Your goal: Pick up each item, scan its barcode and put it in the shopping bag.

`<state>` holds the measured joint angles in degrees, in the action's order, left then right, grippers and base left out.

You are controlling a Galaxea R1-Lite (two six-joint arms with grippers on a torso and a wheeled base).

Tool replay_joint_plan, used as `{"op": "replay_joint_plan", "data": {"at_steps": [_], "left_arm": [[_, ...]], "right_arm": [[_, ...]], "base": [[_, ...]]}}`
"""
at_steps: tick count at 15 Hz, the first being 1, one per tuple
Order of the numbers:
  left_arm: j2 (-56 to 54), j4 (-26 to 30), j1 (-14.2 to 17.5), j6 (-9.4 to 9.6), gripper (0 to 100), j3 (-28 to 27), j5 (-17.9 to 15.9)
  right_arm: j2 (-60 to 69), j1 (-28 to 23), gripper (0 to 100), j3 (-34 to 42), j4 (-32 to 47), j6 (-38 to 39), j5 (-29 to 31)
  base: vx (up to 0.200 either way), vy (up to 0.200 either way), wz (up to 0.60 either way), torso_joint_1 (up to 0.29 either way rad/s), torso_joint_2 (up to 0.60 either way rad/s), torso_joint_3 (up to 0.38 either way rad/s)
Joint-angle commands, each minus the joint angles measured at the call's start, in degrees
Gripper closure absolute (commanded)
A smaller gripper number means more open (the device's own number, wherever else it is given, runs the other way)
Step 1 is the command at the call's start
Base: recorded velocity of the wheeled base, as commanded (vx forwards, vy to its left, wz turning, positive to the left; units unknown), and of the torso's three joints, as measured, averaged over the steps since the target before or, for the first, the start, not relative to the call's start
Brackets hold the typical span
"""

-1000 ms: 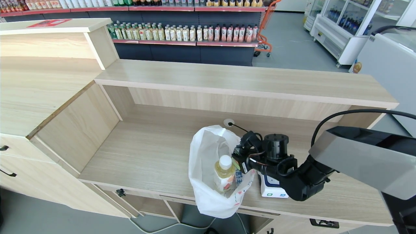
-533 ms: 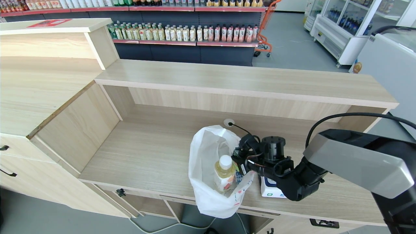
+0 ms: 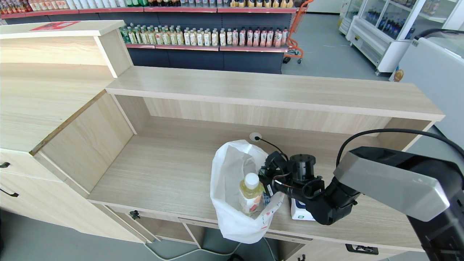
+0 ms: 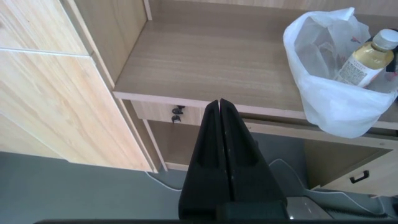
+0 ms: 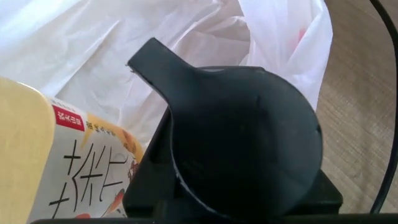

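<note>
There, the pale-yellow white-capped plastic bottle [image 3: 250, 194] sits in the white plastic shopping bag [image 3: 228, 170], bagging looks nearly done; my right hand [image 3: 267, 180] at the bag mouth, grip I can't tell; left hand [image 4: 219, 109] clenched

On the bottle [image 5: 81, 168], the label carries large dark characters, none clearly legible.

Centre, close up: black rounded object [image 5: 242, 137], pointed tab toward white shopping bag [image 5: 186, 31]. Beside it, inside bag: bottle [image 5: 25, 143] of yellow drink, printed label [image 5: 93, 171] facing camera. Past bag: wooden counter [image 5: 360, 93], black cable [image 5: 385, 17] lying across it.
</note>
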<state>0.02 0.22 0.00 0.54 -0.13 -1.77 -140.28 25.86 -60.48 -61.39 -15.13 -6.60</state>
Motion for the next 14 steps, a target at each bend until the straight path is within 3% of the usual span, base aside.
{"op": "replay_joint_plan", "data": {"at_steps": [1, 2, 10, 14], "left_arm": [[0.06, -0.04, 0.00, -0.01, 100, 0.05, 0.01], [0.06, -0.04, 0.00, -0.01, 100, -0.04, 0.01], [-0.02, 0.04, 0.00, -0.01, 100, -0.04, 0.01], [0.06, -0.04, 0.00, -0.01, 100, 0.05, 0.01]], "right_arm": [[-0.79, 0.07, 100, 0.10, 0.04, -0.08, 0.00], [-1.23, 0.07, 0, -0.34, 0.04, -0.08, 0.00], [8.27, -1.42, 0, 1.42, 2.24, 3.18, -1.58], [21.98, -4.32, 0, 5.02, 9.01, 5.11, -3.34]], "base": [[0.000, 0.000, 0.00, 0.000, 0.00, 0.000], [0.000, 0.000, 0.00, 0.000, 0.00, 0.000], [0.000, 0.000, 0.00, 0.000, 0.00, 0.000], [0.000, 0.000, 0.00, 0.000, 0.00, 0.000]]}}
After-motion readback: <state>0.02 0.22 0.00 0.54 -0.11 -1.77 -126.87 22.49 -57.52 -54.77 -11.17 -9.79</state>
